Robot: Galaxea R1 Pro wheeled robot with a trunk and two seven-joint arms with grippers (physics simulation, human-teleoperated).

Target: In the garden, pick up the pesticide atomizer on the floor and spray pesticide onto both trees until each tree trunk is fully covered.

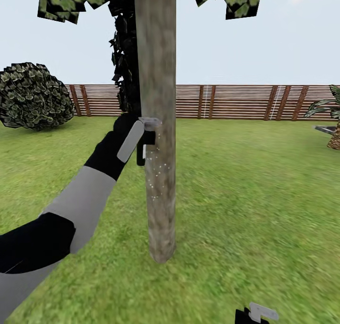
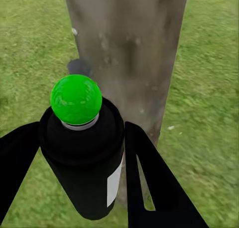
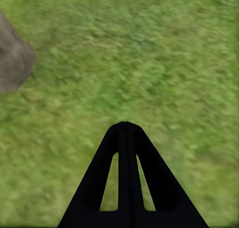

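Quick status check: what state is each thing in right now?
Left gripper: shut on sprayer.
Sprayer: held, aimed at trunk.
Tree trunk: upright, few white specks mid-height, mostly bare.
Right gripper: shut, empty, over grass.
Fence: standing.

Tree trunk planted mid-lawn, atomizer held just left of it, fence run behind, bush set far left, palm far right.

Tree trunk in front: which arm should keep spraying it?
Left. The left gripper already holds the pesticide atomizer right at the tree trunk, where white pesticide specks show. The right gripper is shut, empty, over grass.
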